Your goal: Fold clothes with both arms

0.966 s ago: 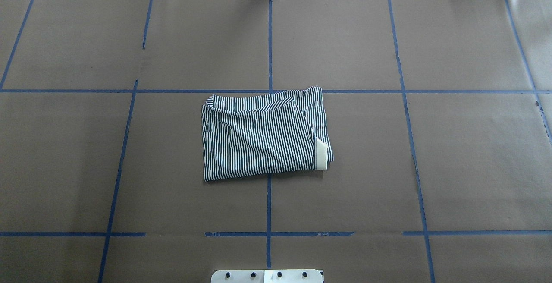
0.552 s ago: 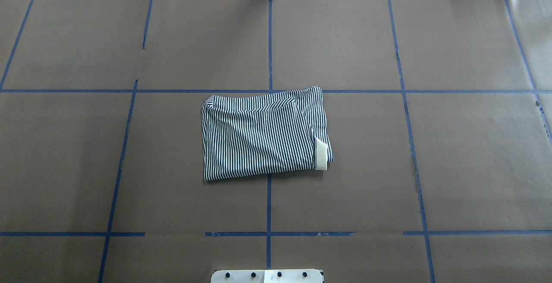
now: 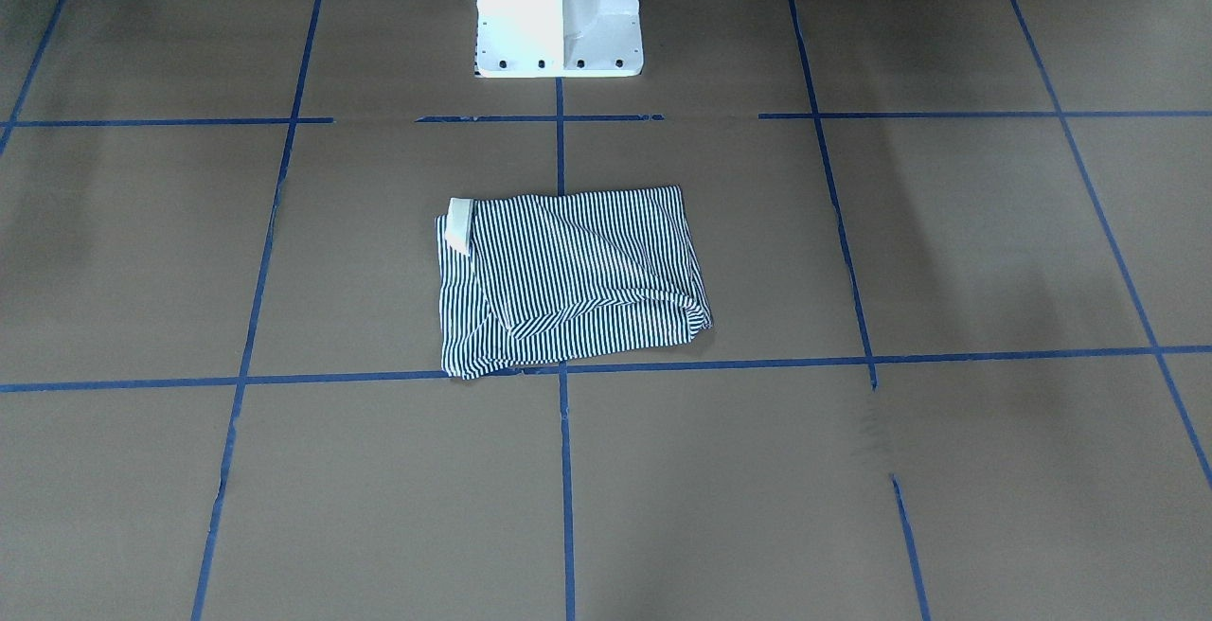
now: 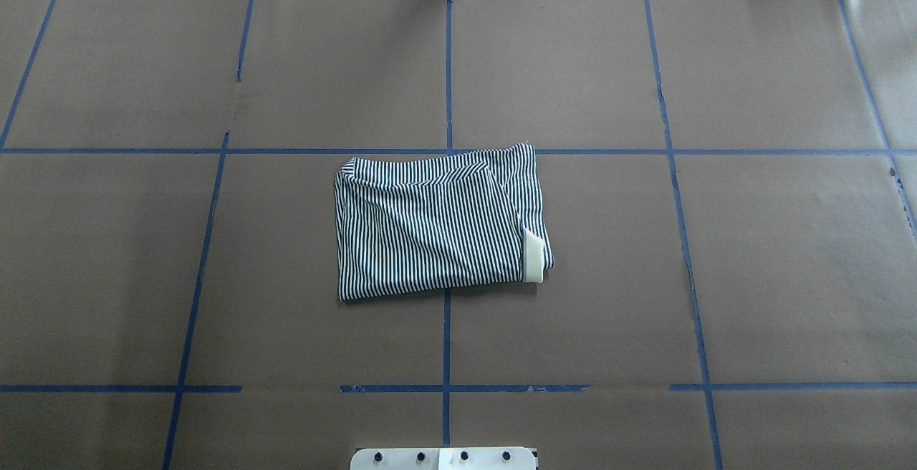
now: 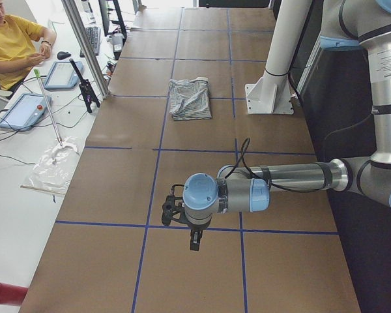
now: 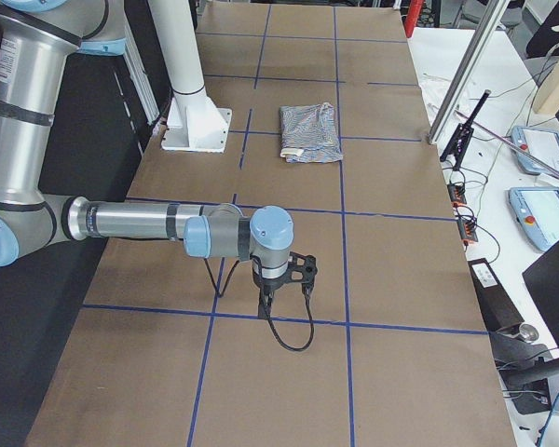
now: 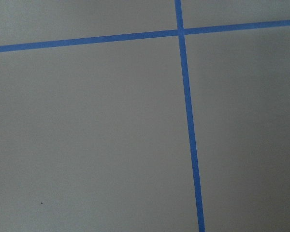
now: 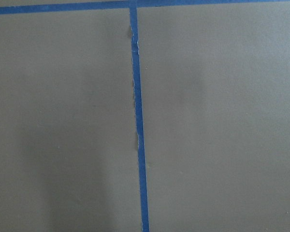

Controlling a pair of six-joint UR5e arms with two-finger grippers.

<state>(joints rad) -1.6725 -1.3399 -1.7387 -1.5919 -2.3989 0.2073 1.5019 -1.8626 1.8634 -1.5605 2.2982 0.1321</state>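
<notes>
Nothing has moved since the earlier overhead frames: the polo shirt [image 4: 437, 230] lies in the same spot and shape, and no arm has come into that view.

In the front-facing view, the shirt [image 3: 568, 280] sits just in front of the white pedestal base [image 3: 559, 10], on the operators' side. It is folded into a compact rectangle, with a cream strip [image 3: 459, 225] showing at the corner nearest the base.

The overhead view gives the same picture. The bundle is centred ahead of the base plate [image 4: 444, 458], and its far edge is rumpled, not crisp.

From the left end of the table, the left arm [image 5: 280, 179] reaches out level, well to the side of the pedestal [image 5: 274, 85] and well apart from the shirt [image 5: 190, 99]. The left gripper [image 5: 194, 245] hangs over bare brown paper with nothing in it. I cannot tell how far it is parted.

From the right end, the right arm [image 6: 140, 223] mirrors this pose. The right gripper [image 6: 266, 287] is equally far from the pedestal and from the shirt [image 6: 309, 132]. It is empty too, and its opening is unreadable.

The left wrist view shows only brown paper [image 7: 87, 135] and blue tape [image 7: 188, 121], and so does the right wrist view [image 8: 140, 145].

By my reading, the folding is done or nearly so, and the arms are parked. If another fold is wanted, both grippers would need to travel inward to the shirt's two corners on one edge and lift together.
</notes>
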